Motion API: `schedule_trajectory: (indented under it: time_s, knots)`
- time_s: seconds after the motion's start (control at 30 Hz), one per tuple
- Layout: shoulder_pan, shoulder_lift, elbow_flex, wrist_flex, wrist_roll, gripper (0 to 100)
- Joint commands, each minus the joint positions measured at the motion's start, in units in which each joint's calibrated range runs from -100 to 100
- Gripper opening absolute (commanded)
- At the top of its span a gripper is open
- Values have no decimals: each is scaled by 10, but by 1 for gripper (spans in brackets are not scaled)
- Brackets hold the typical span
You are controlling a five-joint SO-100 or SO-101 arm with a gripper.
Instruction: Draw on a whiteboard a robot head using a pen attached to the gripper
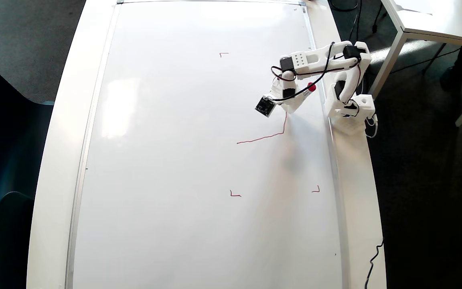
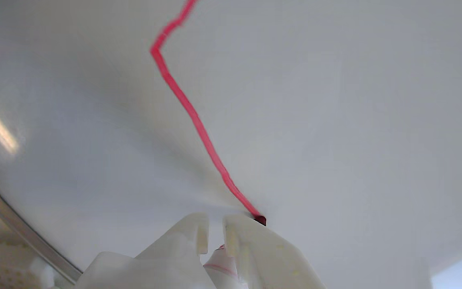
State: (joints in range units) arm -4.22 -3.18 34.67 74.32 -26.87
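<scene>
1. Overhead view: the gripper (image 1: 291, 107) sits near the right edge of the whiteboard (image 1: 167, 160), clenched on the pen (image 1: 308, 90), whose red end juts up-right. The robot head (image 1: 271, 135) is only an angled stroke so far.
2. Wrist view: the white fingers (image 2: 255, 249) clamp the pen (image 2: 219, 263); its tip touches the line's end. The pen looks light and stiff (glossy board, likely slippery), best held mid-barrel.

Bright daylight makes soft glare patches on the glossy white whiteboard (image 1: 199, 160); its edges bend, and the wrist view is blurry.
</scene>
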Motion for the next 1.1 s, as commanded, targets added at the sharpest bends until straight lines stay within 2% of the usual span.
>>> schedule_trajectory:
  time_s: [0.0,0.2,0.53,0.83,1.07]
  knots:
    - [76,-3,-1,-6,26,1]
    - [182,-3,-2,-51,69,1]
    - [281,-4,-46,-54,105,1]
    - [330,2,-94,-77,128,1]
    - [332,4,-88,-91,128,1]
